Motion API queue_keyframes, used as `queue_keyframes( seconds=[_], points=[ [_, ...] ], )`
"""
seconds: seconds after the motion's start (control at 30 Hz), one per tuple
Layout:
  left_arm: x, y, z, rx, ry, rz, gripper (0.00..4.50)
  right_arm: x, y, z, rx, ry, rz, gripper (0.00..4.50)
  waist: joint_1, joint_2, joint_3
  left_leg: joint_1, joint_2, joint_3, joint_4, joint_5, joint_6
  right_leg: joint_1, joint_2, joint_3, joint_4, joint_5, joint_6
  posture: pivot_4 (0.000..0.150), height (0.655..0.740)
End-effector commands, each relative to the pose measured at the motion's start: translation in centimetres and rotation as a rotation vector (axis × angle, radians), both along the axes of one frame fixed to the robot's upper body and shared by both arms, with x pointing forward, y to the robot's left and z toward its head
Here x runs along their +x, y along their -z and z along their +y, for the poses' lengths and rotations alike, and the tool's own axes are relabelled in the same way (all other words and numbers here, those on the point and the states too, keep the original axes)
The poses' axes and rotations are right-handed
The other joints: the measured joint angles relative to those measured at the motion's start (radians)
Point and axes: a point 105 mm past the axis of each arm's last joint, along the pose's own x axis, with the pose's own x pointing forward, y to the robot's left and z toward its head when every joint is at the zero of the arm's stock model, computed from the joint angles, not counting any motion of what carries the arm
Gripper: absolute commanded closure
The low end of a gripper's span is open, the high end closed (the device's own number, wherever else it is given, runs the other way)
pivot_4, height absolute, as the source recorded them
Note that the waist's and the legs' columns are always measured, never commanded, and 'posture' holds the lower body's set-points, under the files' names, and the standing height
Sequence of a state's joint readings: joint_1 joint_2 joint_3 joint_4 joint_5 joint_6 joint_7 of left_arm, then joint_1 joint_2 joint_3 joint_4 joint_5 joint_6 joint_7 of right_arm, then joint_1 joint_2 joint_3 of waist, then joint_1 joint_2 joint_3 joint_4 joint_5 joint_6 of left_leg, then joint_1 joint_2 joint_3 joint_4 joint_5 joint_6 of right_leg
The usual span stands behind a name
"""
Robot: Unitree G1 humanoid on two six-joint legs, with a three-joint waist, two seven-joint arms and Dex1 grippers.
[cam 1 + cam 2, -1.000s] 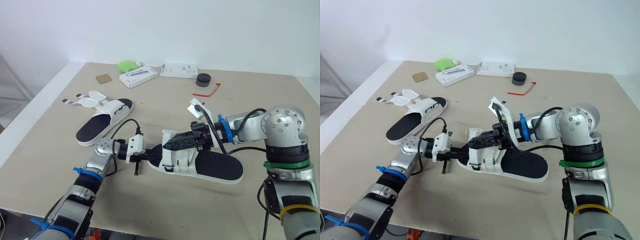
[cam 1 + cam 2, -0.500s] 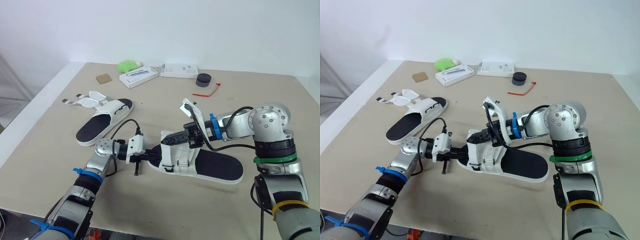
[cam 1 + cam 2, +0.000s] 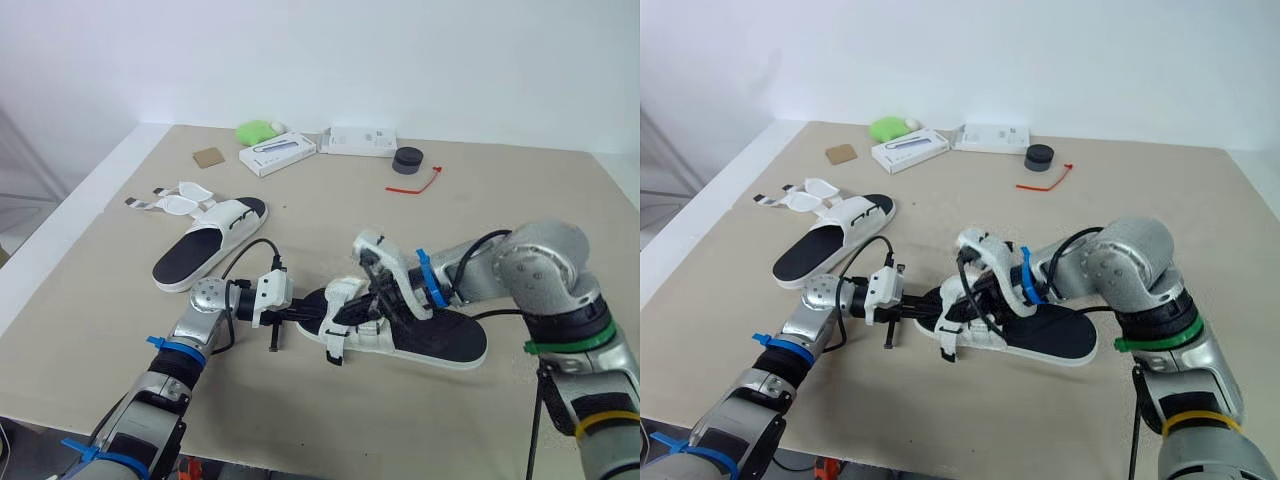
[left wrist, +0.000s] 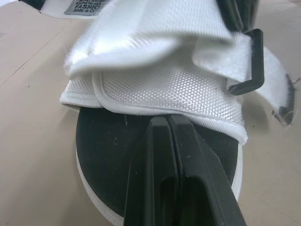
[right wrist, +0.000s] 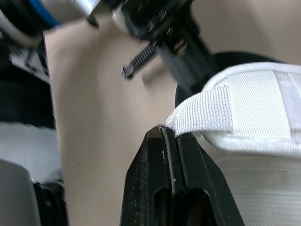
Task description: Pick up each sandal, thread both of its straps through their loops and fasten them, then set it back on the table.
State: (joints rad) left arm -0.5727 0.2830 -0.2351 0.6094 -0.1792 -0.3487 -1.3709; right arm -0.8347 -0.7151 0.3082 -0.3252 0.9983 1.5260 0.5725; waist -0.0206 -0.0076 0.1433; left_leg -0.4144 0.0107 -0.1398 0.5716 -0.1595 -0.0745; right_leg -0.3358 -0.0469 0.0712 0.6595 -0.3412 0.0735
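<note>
Right now the sandal lies toe toward the left gripper, whose closed jaws press its sole; the right gripper pinches the strap end nearby.

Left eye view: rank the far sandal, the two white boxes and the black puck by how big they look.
1. Far sandal, clearly largest.
2. Left box and right box look about alike, so I won't rank them.
3. Puck, smallest.
</note>
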Motion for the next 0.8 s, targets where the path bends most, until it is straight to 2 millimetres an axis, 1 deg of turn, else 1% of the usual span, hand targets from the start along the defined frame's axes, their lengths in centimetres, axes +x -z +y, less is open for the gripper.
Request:
queue_keyframes(
  seconds=[0.03, 0.13, 0.17, 0.2, 0.23, 0.27, 0.3, 0.33, 0.37, 0.5, 0.53, 0.67, 0.73, 0.8],
  points=[
    [-2.7, 6.4, 0.6, 0.182, 0.026, 0.202, 4.50, -1.3, 0.3, 0.5, 0.001, -0.084, -0.015, 4.43, 0.000, 0.000, 0.000, 0.000, 0.000, 0.000, 0.000, 0.000, 0.000, 0.000, 0.000, 0.000, 0.000, 0.000, 0.000, 0.150, 0.7400],
    [-2.7, 6.4, 0.6, 0.184, 0.023, 0.204, 4.50, -1.3, 0.2, 0.7, 0.039, -0.082, 0.015, 4.43, 0.000, 0.000, 0.000, 0.000, 0.000, 0.000, 0.000, 0.000, 0.000, 0.000, 0.000, 0.000, 0.000, 0.000, 0.000, 0.150, 0.7400],
    [-2.7, 6.4, 0.7, 0.184, 0.022, 0.204, 4.50, -0.9, -0.3, 0.9, 0.078, -0.063, 0.033, 4.16, 0.000, -0.001, 0.000, 0.000, 0.000, 0.000, 0.000, 0.000, 0.000, 0.000, 0.000, 0.000, 0.000, 0.000, 0.000, 0.150, 0.7400],
    [-2.7, 6.4, 0.7, 0.184, 0.022, 0.204, 4.50, -0.6, -0.6, 1.1, 0.105, -0.050, 0.046, 3.76, 0.000, -0.001, 0.000, 0.000, 0.000, 0.000, 0.000, 0.000, 0.000, 0.000, 0.000, 0.000, 0.000, 0.000, 0.000, 0.150, 0.7400],
    [-2.7, 6.5, 0.7, 0.185, 0.022, 0.204, 4.50, -0.3, -1.0, 1.1, 0.122, -0.035, 0.050, 3.45, 0.000, -0.001, -0.001, 0.000, 0.000, 0.000, 0.000, 0.000, 0.000, 0.000, 0.000, 0.000, 0.000, 0.000, 0.000, 0.150, 0.7400],
    [-2.7, 6.5, 0.7, 0.185, 0.022, 0.203, 4.50, 0.2, -1.7, 1.2, 0.172, -0.012, 0.075, 3.05, 0.000, -0.001, 0.000, 0.001, 0.000, 0.000, 0.000, 0.000, 0.000, 0.000, 0.000, 0.000, 0.000, 0.000, 0.000, 0.150, 0.7400],
    [-2.7, 6.5, 0.7, 0.185, 0.023, 0.203, 4.50, 0.5, -2.3, 1.3, 0.213, 0.000, 0.098, 2.47, 0.000, -0.001, 0.000, 0.001, 0.000, 0.000, 0.000, 0.000, 0.000, 0.001, 0.000, 0.000, 0.000, 0.000, 0.000, 0.150, 0.7400],
    [-2.7, 6.5, 0.7, 0.186, 0.023, 0.203, 4.50, 0.7, -2.7, 1.4, 0.242, 0.006, 0.116, 2.19, 0.000, 0.000, 0.000, 0.001, 0.000, 0.000, 0.000, 0.000, 0.000, 0.001, 0.000, 0.000, 0.000, 0.001, -0.001, 0.150, 0.7400],
    [-2.7, 6.5, 0.7, 0.186, 0.023, 0.202, 4.50, 0.8, -3.0, 1.5, 0.252, 0.008, 0.121, 1.68, 0.000, 0.000, 0.000, 0.001, 0.000, 0.000, 0.000, 0.000, 0.000, 0.001, 0.000, 0.000, 0.000, 0.001, -0.001, 0.150, 0.7400],
    [-2.6, 6.4, 0.8, 0.187, 0.021, 0.199, 4.50, 0.4, -2.3, 1.5, 0.236, 0.005, 0.148, 0.24, 0.000, 0.000, 0.000, 0.001, 0.000, 0.000, 0.000, 0.000, 0.000, 0.001, 0.000, 0.000, 0.000, 0.001, -0.001, 0.150, 0.7400],
    [-2.6, 6.4, 0.8, 0.188, 0.021, 0.199, 4.50, 0.2, -1.9, 1.4, 0.227, 0.003, 0.155, 0.10, 0.000, 0.000, 0.000, 0.001, 0.000, 0.000, 0.000, 0.000, 0.000, 0.001, 0.000, 0.000, 0.000, 0.001, -0.001, 0.150, 0.7400],
    [-2.6, 6.4, 0.9, 0.191, 0.023, 0.198, 4.50, -0.1, -0.7, 1.2, 0.176, 0.012, 0.177, 0.10, 0.000, 0.000, 0.000, 0.001, 0.000, 0.000, 0.000, 0.000, 0.000, 0.001, 0.000, 0.000, 0.000, 0.001, -0.001, 0.150, 0.7400],
    [-2.6, 6.4, 1.0, 0.194, 0.024, 0.197, 4.50, 0.0, -0.5, 0.9, 0.163, 0.026, 0.184, 0.10, 0.000, 0.000, 0.000, 0.001, 0.000, 0.000, 0.000, 0.000, 0.000, 0.000, 0.000, 0.000, 0.000, 0.001, -0.001, 0.150, 0.7400],
    [-2.6, 6.3, 1.1, 0.196, 0.024, 0.197, 4.50, 0.3, -0.7, 0.5, 0.161, 0.042, 0.180, 0.10, 0.000, 0.000, 0.000, 0.001, 0.000, 0.000, 0.000, 0.000, 0.000, 0.000, 0.000, 0.000, 0.000, 0.001, -0.001, 0.150, 0.7400]
  ],
)
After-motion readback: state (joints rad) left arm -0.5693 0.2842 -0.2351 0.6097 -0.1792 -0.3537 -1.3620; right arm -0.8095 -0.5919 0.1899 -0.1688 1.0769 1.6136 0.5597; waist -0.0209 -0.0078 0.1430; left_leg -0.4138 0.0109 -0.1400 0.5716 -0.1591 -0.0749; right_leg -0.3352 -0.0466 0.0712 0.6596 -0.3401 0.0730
